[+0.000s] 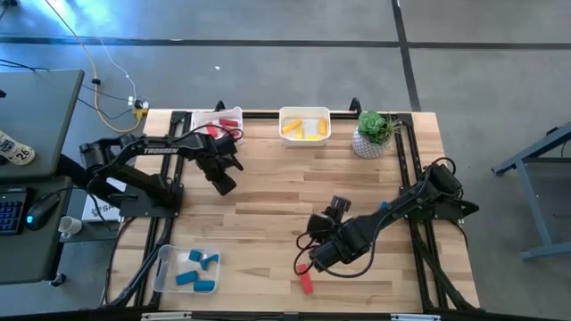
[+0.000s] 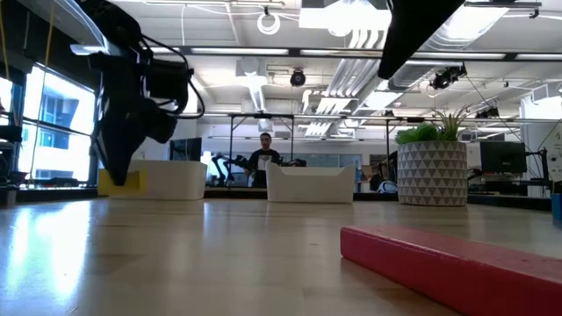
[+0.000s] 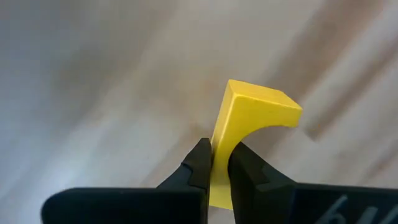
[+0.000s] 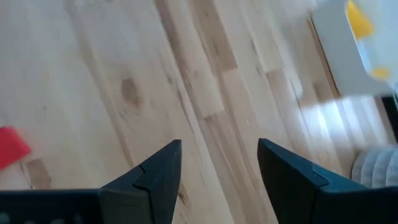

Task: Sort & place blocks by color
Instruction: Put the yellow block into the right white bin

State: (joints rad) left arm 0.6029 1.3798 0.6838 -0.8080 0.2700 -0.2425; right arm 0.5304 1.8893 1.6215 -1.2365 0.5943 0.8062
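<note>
The pale wooden slatted table (image 1: pixel 268 205) carries three bins, and most of the sorting looks done; the white bin at the far edge (image 1: pixel 305 125) holds yellow blocks (image 1: pixel 303 130), the bin with red blocks (image 1: pixel 219 119) sits just beyond the left gripper, and the clear bin of blue blocks (image 1: pixel 185 270) lies well on the near side of it; by my reading at least three pieces are still loose.

The left gripper (image 3: pixel 219 163) is clenched on a yellow arch-shaped block (image 3: pixel 249 121); its fingers pinch one leg of the arch, and the rest juts out past the fingertips, above the boards; in the overhead view this gripper (image 1: pixel 223 183) hangs near the red bin, with the yellow bin farther off to its right, so that carry remains.

The right gripper (image 4: pixel 219 180) is released, jaws standing apart over bare wood with nothing between them; a short red bar block (image 1: pixel 306 282) lies on the table just beside and nearer the front edge than its tips (image 1: pixel 314 259), untouched and not yet binned.
</note>
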